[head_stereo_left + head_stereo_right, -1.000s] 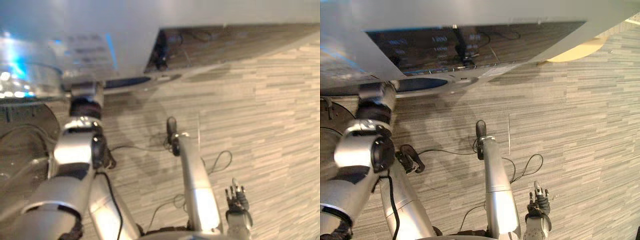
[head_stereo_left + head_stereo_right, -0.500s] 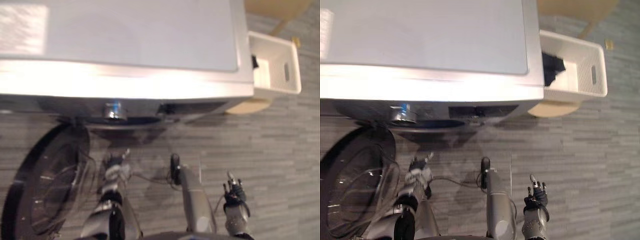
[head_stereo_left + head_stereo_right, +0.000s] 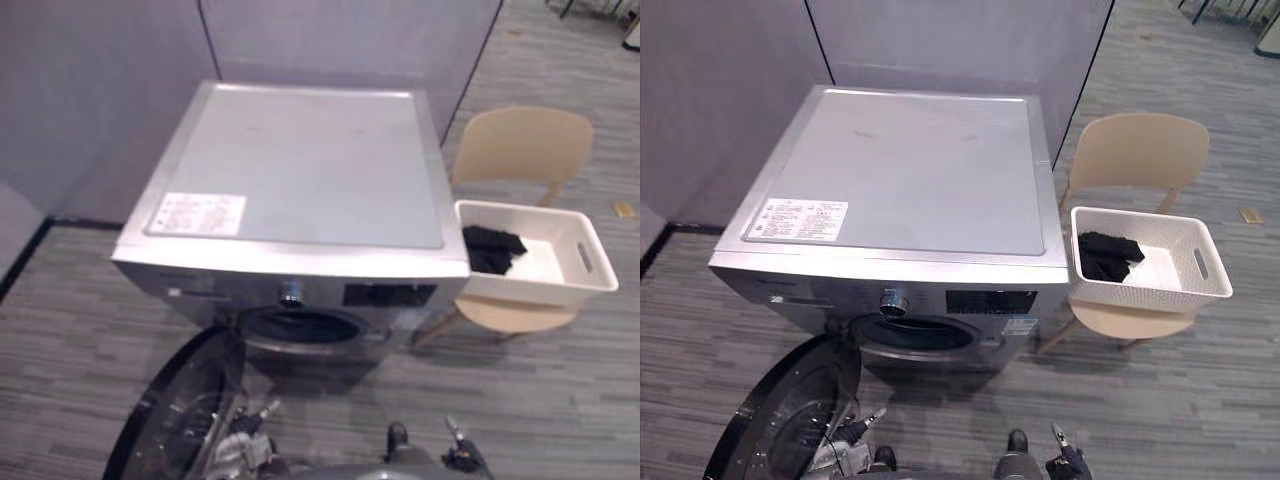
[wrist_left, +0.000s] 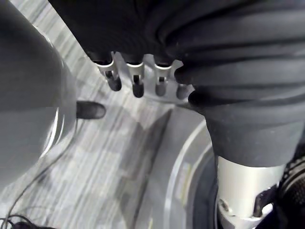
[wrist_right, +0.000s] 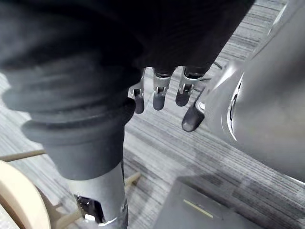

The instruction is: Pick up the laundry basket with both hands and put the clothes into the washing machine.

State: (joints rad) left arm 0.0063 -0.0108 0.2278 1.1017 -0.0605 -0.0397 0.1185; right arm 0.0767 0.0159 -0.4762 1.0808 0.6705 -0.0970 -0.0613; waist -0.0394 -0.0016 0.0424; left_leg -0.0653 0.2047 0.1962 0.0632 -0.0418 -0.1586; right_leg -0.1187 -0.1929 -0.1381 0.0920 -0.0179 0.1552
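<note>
Laundry basket (image 3: 1140,292), white and perforated, resting on the seat of a beige chair (image 3: 1137,150), just right of the washing machine (image 3: 900,175). Dark clothes (image 3: 1108,255) bunched at its left end. Machine door (image 3: 790,410) open at near left, drum mouth exposed. Left hand (image 4: 137,78) and right hand (image 5: 159,90) both released, fingers hanging relaxed and empty, low at the near edge, well apart from the basket.

Probable hazards:
- tipping or sliding off the seat, if pushed by one hand ahead of the other
- off-centre load pulling the left end down under an uneven grip, with clothes spilling to the floor
- open door close by the left arm, liable to be struck in a turn toward the drum

Eye views: whole layout of basket, chair and machine, with finger posture too small to read. Wrist views: that posture at close range. Left wrist view with a curved rim beyond the fingers, probably the door's; right wrist view with pale legs and a beige edge, perhaps the chair's
</note>
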